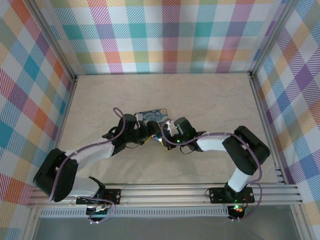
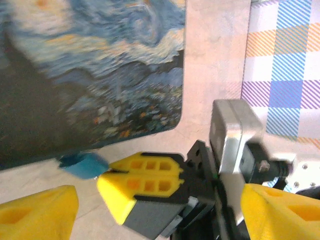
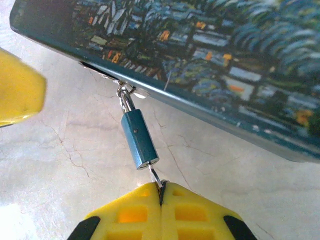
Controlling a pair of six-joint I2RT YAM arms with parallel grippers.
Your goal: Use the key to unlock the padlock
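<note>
— Where was the small blue metal padlock?
— Hooked on the blue swirly painted tin. The right claw pinched the thin silver key in it; the left claw gaped empty. It needed a slow, straight turn.

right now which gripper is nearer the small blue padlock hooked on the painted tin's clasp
Right. The right gripper pinches the thin silvery key at the padlock's free end, almost touching it. The left gripper stands open beside the padlock, not touching it.
</note>
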